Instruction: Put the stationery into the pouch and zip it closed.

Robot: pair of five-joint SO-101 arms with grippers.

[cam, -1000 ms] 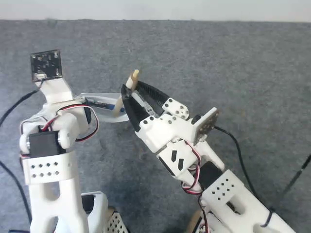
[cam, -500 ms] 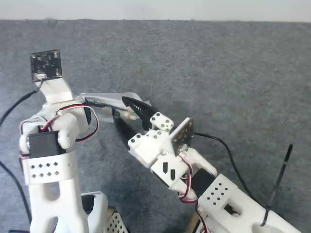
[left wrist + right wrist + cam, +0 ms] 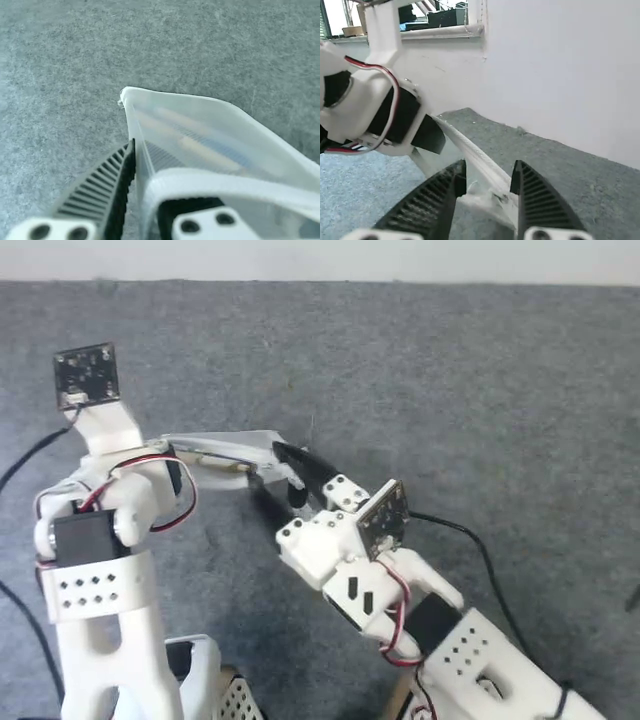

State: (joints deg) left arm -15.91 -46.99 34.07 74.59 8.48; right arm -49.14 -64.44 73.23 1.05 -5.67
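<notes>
- High view: we see the clear pouch held up off the grey counter. It is toward 10 o'clock from the middle, with its long side running roughly from 9 to 3 o'clock.
- The left arm stands at 8 o'clock and the right arm at 5 o'clock, and the two meet at the pouch.
- In the left wrist view the left fingers are clenched on one end of the pouch. One black ribbed finger is against one wall and the second black one against the other.
- Through the cloudy wall we make out the stationery, a long pale yellow piece and a blue one lying lengthwise inside the pouch.
- In the right wrist view the right fingers are parted and straddle the pouch's top strip, which runs between them. We cannot tell whether either one touches it.
- From above, the right fingers sit at the pouch's 3 o'clock end and the left fingers at its 9 o'clock end.
- We cannot tell whether the zip is open or closed.
</notes>
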